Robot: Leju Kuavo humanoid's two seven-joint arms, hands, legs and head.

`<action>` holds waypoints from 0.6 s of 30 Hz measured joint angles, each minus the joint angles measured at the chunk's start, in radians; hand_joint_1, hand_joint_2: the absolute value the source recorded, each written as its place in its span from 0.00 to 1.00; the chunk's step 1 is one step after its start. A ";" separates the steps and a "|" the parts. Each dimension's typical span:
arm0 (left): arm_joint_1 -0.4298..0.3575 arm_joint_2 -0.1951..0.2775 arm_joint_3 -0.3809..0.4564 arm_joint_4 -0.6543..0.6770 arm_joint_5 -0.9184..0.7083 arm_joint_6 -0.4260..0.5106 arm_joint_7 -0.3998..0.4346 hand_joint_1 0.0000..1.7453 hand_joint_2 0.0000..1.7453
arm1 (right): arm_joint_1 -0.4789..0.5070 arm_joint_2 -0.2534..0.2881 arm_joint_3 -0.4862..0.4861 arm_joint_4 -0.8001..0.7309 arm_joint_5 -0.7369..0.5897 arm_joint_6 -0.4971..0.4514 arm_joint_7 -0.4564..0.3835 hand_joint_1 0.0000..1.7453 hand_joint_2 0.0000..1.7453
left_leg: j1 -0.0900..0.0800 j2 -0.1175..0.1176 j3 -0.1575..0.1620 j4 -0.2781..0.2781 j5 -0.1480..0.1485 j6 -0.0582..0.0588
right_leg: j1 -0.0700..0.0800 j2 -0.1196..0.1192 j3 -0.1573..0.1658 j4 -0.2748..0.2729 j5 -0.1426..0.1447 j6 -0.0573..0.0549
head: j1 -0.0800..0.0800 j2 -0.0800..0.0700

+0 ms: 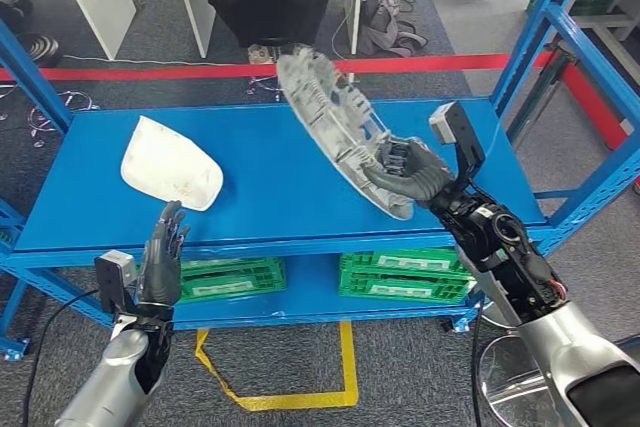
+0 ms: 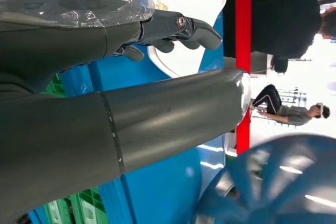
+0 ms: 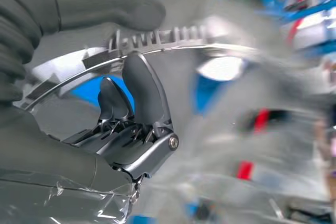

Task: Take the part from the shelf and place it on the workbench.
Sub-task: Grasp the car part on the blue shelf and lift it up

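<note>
Silvery-grey part (image 1: 340,122), seemingly; blue shelf (image 1: 287,172)

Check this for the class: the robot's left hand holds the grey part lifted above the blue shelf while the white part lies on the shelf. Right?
Not quite: the right hand holds the grey part, as the head view shows. The left hand is empty. The white part does lie on the blue shelf.

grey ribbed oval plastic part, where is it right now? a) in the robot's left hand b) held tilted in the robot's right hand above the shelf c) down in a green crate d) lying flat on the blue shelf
b: the grey ribbed oval plastic part is gripped at its lower end by the right hand, tilted and lifted off the blue shelf.
</note>
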 joint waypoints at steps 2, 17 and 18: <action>0.000 0.000 0.000 0.001 -0.003 -0.002 -0.001 0.00 0.00 | -0.002 0.000 -0.001 -0.038 -0.020 0.001 0.000 1.00 1.00 | 0.000 0.000 0.000 0.000 0.000 0.000 | 0.000 0.000 0.000 0.000 0.000 0.000 | 0.000 0.000; 0.001 0.000 0.000 0.004 -0.005 -0.004 -0.005 0.00 0.00 | -0.015 0.000 -0.021 -0.244 -0.070 0.002 0.032 1.00 1.00 | 0.000 -0.001 0.000 0.000 0.000 0.000 | 0.000 -0.001 0.000 0.000 0.000 0.000 | 0.000 0.000; 0.001 0.000 0.000 0.004 -0.005 -0.004 -0.005 0.00 0.00 | -0.015 0.000 -0.021 -0.244 -0.070 0.002 0.032 1.00 1.00 | 0.000 -0.001 0.000 0.000 0.000 0.000 | 0.000 -0.001 0.000 0.000 0.000 0.000 | 0.000 0.000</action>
